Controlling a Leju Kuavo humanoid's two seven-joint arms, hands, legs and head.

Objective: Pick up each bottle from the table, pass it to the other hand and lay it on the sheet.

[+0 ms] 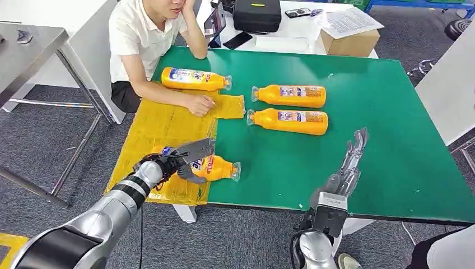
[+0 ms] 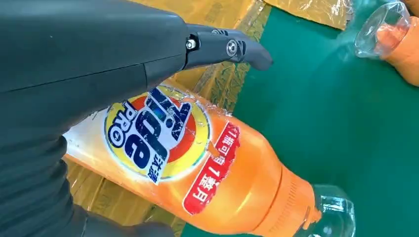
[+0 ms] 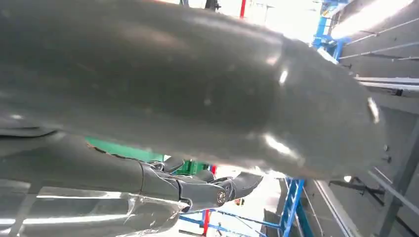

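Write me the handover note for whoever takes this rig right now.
Left hand is open over a bottle lying at the near edge of the yellow sheet, its cap end over the green table.
Right hand is open, raised over the table's near right part, holding nothing.
Done: one bottle on sheet lies at the far end, by a seated person's hand.
Left: draw the left hand away from this bottle, then two bottles on table, side by side mid-table, each to pick up, pass and lay down.
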